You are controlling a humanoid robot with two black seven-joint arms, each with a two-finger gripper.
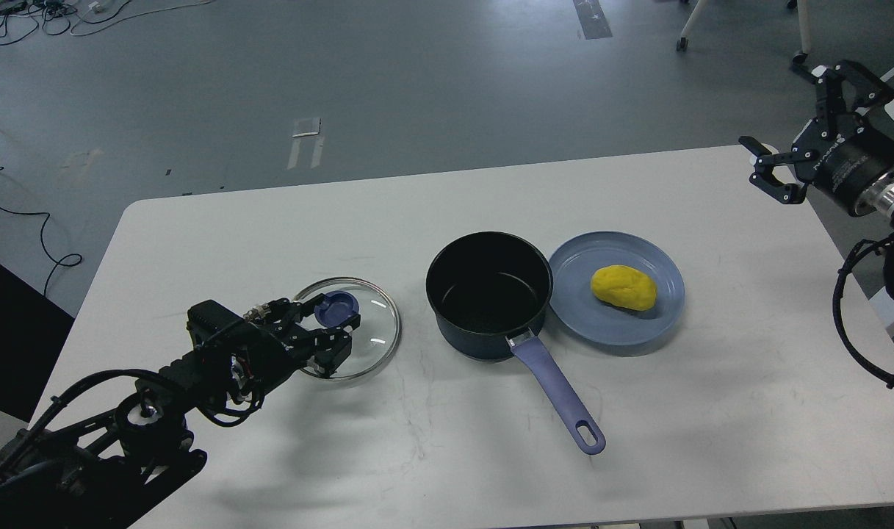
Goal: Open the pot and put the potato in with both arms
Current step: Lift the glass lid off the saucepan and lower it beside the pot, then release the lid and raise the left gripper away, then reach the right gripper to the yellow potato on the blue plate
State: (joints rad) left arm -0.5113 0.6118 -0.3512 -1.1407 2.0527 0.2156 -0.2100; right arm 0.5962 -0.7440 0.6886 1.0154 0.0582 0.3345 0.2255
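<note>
Nearest, at the lower left: black jointed left arm, cabled and matte, ending in the left gripper (327, 339) over the near-left rim of a round clear-glass lid with a dark blue knob (350, 328). Fingers spread loosely beside the knob, apparently not clamped on it; exact contact hard to tell against the dark parts. Lid flat on the smooth white table (447, 441), left of the pot and apart from it, so opening looks done. At centre: small dark navy saucepan with a black inside and a long periwinkle-blue handle (489, 294), mouth bare and empty, handle running toward the near right with a hole at its end. Finish dull inside, faintly glossy on the wall. Just right of the pot, rim touching or nearly so: flat light-blue round plate (660, 323), smooth and shallow. On it, well apart from both arms: smooth bright yellow oval potato (624, 287), lumpy-soft in outline, plainly smaller than the pot's mouth. Far right, raised above the table's corner: right gripper (788, 132), black fingers spread wide, holding nothing, silver wrist ring behind. Left to do, as judged: pick the potato off the plate and drop it into the pot.
</note>
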